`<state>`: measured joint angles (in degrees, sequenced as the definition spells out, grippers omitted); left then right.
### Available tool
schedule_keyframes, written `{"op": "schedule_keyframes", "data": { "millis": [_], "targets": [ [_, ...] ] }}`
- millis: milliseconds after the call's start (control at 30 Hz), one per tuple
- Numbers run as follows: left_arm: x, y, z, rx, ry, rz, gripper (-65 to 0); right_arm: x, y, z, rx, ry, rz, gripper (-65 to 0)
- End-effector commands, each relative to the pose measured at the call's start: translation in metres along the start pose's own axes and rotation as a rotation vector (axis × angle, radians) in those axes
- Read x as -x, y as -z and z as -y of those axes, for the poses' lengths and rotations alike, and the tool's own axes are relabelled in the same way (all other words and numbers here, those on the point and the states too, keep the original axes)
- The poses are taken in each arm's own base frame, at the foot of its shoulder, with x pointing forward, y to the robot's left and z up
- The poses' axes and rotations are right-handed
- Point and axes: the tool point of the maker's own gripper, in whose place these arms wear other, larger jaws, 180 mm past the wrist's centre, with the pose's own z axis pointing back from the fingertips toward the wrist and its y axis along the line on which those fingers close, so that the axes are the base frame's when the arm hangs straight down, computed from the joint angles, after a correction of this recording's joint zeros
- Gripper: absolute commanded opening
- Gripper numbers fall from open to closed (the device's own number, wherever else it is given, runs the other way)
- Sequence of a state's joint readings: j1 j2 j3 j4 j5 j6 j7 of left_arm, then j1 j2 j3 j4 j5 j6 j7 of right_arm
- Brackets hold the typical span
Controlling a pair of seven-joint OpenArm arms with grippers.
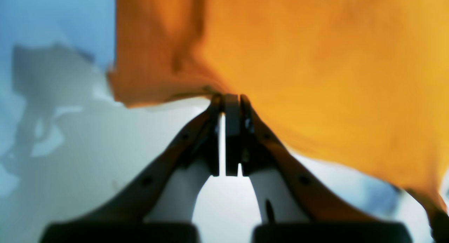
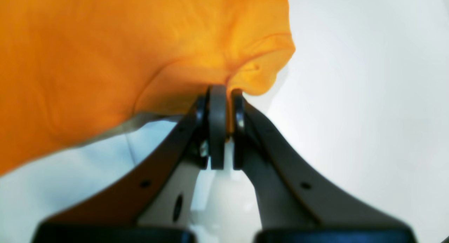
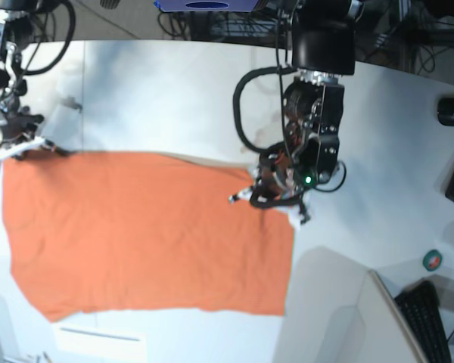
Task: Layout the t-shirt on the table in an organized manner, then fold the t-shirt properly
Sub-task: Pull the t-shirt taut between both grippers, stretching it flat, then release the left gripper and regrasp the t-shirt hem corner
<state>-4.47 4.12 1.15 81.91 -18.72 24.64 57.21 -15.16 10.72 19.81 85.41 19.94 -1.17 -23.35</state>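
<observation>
The left end effector (image 1: 231, 99) is closed tight on an edge of the t-shirt (image 1: 315, 78), the orange cloth being pinched right at the fingertips. The right end effector (image 2: 224, 92) is likewise clamped on a bunched fold of hem or sleeve, with cloth seen between its pads. In the base view the t-shirt (image 3: 144, 234) is spread as a broad orange sheet across the table (image 3: 174, 91), its far edge being held at two well-separated points: by the left end effector (image 3: 291, 200) at one corner and by the right end effector (image 3: 19, 144) at the other.

The layout step appears to be in hand. To do it well, both grips should be kept firm and the held edge drawn taut and straight. The cloth should then be lowered evenly so that no wrinkles are trapped. Neither grip should be released until the edge lies flat.
</observation>
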Motion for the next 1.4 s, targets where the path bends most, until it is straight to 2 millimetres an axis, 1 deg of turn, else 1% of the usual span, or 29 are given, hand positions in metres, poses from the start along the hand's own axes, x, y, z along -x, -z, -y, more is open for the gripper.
{"op": "schedule_keyframes", "data": {
  "millis": [0, 67, 100, 200, 233, 333, 433, 533, 667, 767, 800, 833, 900, 1000, 1067, 1100, 1167, 1233, 1267, 1333, 1367],
  "targets": [
    [-0.011, -0.005, 0.001, 0.01, 0.004, 0.035, -65.0, -0.012, -0.003, 0.004, 0.003, -0.011, 0.047, -65.0],
    [0.001, -0.002, -0.01, -0.011, 0.005, 0.014, -65.0, -0.001, -0.005, 0.008, 0.01, -0.016, 0.022, -65.0],
    [0.006, -0.002, -0.019, -0.029, 0.009, 0.006, -65.0, 0.005, -0.007, 0.011, 0.015, -0.022, 0.008, -65.0],
    [0.012, -0.009, -0.033, -0.044, 0.019, 0.016, -65.0, 0.023, -0.011, 0.018, 0.027, -0.032, -0.033, -65.0],
    [0.01, -0.013, -0.036, -0.045, 0.025, 0.03, -65.0, 0.026, -0.012, 0.019, 0.028, -0.033, -0.038, -65.0],
    [0.004, -0.024, -0.035, -0.033, 0.033, 0.066, -65.0, 0.037, -0.01, 0.023, 0.037, -0.028, -0.068, -65.0],
    [0.003, -0.029, -0.033, -0.024, 0.033, 0.079, -65.0, 0.041, -0.01, 0.024, 0.039, -0.027, -0.077, -65.0],
    [0.006, -0.029, -0.035, -0.027, 0.033, 0.073, -65.0, 0.046, -0.011, 0.019, 0.033, -0.015, -0.084, -65.0],
    [0.014, -0.027, -0.039, -0.035, 0.031, 0.057, -65.0, 0.055, -0.014, 0.019, 0.033, -0.011, -0.101, -65.0],
    [0.015, -0.027, -0.04, -0.036, 0.032, 0.054, -65.0, 0.068, -0.018, 0.015, 0.03, 0.004, -0.123, -65.0],
    [0.015, -0.027, -0.04, -0.035, 0.032, 0.054, -65.0, 0.072, -0.019, 0.017, 0.032, 0.003, -0.131, -65.0],
    [0.015, -0.027, -0.04, -0.035, 0.033, 0.055, -65.0, 0.073, -0.021, 0.017, 0.033, 0.002, -0.134, -65.0],
    [0.015, -0.028, -0.04, -0.035, 0.033, 0.055, -65.0, 0.07, -0.026, 0.016, 0.029, -0.006, -0.121, -65.0],
    [0.016, -0.027, -0.04, -0.036, 0.031, 0.054, -65.0, 0.061, -0.036, 0.013, 0.017, -0.018, -0.092, -65.0],
    [0.02, -0.027, -0.043, -0.041, 0.029, 0.046, -65.0, 0.063, -0.038, 0.012, 0.013, -0.023, -0.12, -65.0],
    [0.023, -0.027, -0.043, -0.04, 0.026, 0.04, -61.4, 0.064, -0.039, 0.011, 0.012, -0.021, -0.138, -65.0],
    [0.025, -0.027, -0.044, -0.039, 0.028, 0.035, -47.4, 0.068, -0.04, 0.011, 0.013, -0.019, -0.173, -65.0],
    [0.026, -0.026, -0.044, -0.038, 0.026, 0.031, -33.6, 0.069, -0.039, 0.01, 0.011, -0.016, -0.193, -65.0],
    [0.029, -0.026, -0.045, -0.039, 0.027, 0.027, -27.8, 0.071, -0.039, 0.009, 0.01, -0.015, -0.212, -65.0],
    [0.03, -0.03, -0.045, -0.035, 0.028, 0.033, -20.4, 0.076, -0.04, 0.01, 0.012, -0.007, -0.246, -65.0],
    [0.025, -0.033, -0.042, -0.025, 0.029, 0.051, -19.6, 0.078, -0.041, 0.013, 0.021, 0.007, -0.254, -65.0]
  ]
}}
